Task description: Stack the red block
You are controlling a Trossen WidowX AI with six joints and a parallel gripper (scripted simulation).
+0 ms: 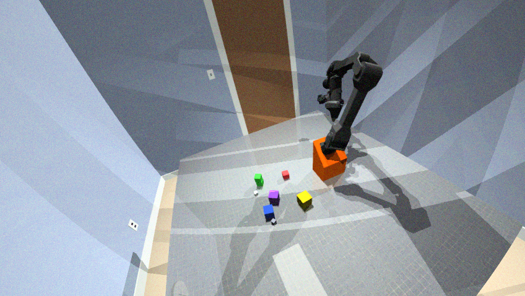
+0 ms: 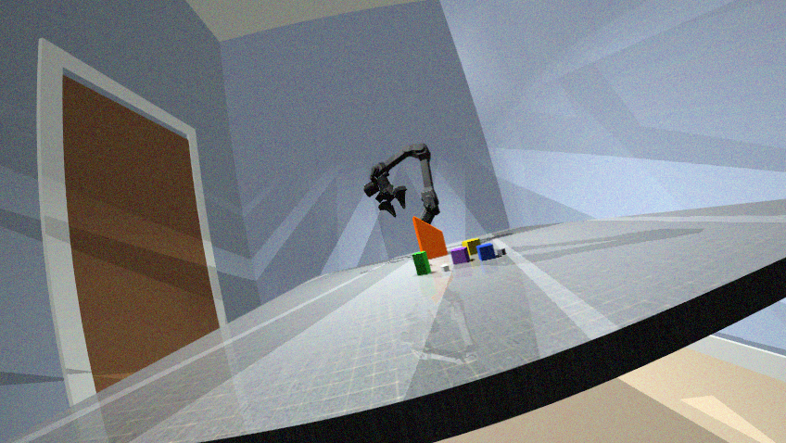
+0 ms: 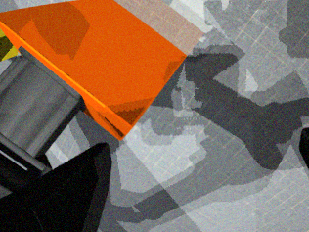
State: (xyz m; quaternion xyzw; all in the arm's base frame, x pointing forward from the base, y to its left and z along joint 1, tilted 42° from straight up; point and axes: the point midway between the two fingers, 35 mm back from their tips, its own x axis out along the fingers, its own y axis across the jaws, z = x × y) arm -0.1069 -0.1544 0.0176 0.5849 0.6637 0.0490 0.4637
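Observation:
The red block [image 1: 285, 174] lies on the table [image 1: 367, 238], a short way right of the green tower [image 1: 259, 179] [image 2: 421, 262], which stands upright. The red block does not show in the exterior view or the wrist view. My gripper [image 1: 334, 114] [image 2: 395, 204] [image 3: 208, 146] is open and empty. It hangs high in the air beside the arm's orange base block [image 1: 327, 167] [image 2: 429, 239] [image 3: 112, 53], well back from both the red block and the tower. The wrist view shows only parts of my gripper, the orange base, a sliver of something yellow, bare table and shadows.
A purple block [image 1: 273, 196] [image 2: 459, 254], a yellow block [image 1: 304, 197] [image 2: 471, 245] and a blue block [image 1: 269, 211] [image 2: 485, 251] lie in front of the tower and red block. A small white cube [image 1: 255, 192] [image 2: 444, 267] sits near the tower's foot; a small dark cube [image 1: 273, 221] sits by the blue block.

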